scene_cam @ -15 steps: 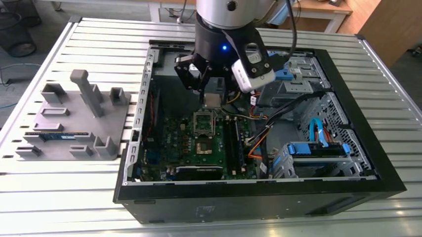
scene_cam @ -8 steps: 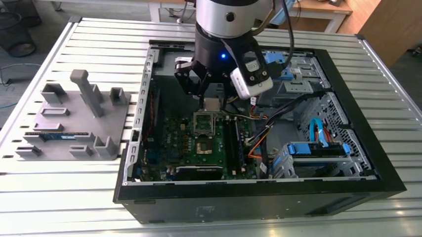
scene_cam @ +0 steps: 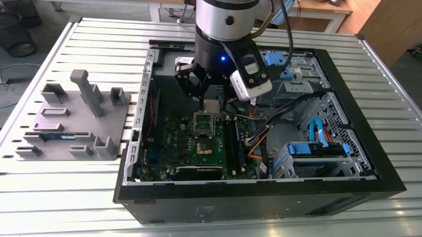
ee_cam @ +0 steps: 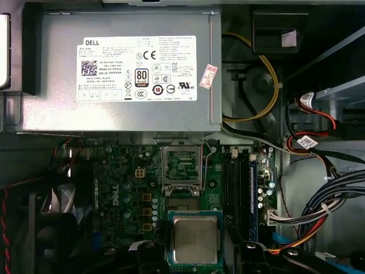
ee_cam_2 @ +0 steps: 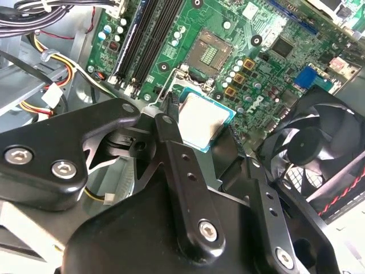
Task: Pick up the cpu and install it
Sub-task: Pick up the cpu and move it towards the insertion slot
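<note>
The cpu (scene_cam: 212, 105) is gripped between closed fingers (ee_cam_2: 178, 160) over the motherboard (scene_cam: 173, 140). In the exterior view, the open socket (scene_cam: 204, 146) is seen at its 6 o'clock, cables (scene_cam: 253, 143) at 4 o'clock, and low board at 8.

Arm (scene_cam: 228, 19): one, silver and black, entering from the top edge of the exterior view, wrist pointing straight down.
Wrist collar: black, with a small blue light (scene_cam: 223, 59) lit on its face.
Gripper (scene_cam: 212, 100): black, two-fingered, linkage bars splayed outward above, tips drawn inward.
Fingers (ee_cam_2: 181, 171): long black bars with bolt heads, closed against opposite edges of the cpu (ee_cam: 195, 240), which sits flat between them.
</note>
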`<state>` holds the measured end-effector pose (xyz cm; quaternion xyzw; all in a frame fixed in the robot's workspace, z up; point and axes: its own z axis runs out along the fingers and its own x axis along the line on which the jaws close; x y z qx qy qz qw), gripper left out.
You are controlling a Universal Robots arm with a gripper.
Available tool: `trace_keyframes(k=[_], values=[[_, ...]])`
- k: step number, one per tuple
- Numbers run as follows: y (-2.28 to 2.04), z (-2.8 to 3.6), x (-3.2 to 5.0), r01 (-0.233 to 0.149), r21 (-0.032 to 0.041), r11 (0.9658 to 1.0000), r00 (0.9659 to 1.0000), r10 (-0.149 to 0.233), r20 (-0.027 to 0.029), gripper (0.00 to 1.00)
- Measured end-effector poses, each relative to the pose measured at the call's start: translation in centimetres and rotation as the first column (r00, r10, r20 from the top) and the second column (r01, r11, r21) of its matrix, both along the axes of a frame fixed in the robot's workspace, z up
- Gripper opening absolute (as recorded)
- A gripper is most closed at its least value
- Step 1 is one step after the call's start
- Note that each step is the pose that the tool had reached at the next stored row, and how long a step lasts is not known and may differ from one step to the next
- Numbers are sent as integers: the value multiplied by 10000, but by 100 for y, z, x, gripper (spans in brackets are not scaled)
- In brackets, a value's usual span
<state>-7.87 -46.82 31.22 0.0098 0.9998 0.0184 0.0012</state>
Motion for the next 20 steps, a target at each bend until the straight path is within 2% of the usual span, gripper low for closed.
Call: trace_keyframes(k=[2, 3, 5, 6, 9, 13, 16, 20], values=[[0, 0, 0, 0, 0, 10000, 10000, 0, 0, 47], [0, -1, 0, 1, 0, 10000, 10000, -1, -22, 47], [0, -4, 1, 0, 2, 10000, 9997, 0, -258, 47], [0, -3, 1, 0, -1, 10000, 9995, 0, -306, 47], [0, -3, 1, 0, -1, 10000, 9994, 0, -350, 47], [0, -24, 1, 1, 2, 10000, 9994, 0, -356, 47], [0, -69, 1, 0, 0, 10000, 9994, 0, -347, 47], [0, -106, -5, -18, -1, 10000, 9998, 18, -200, 47]])
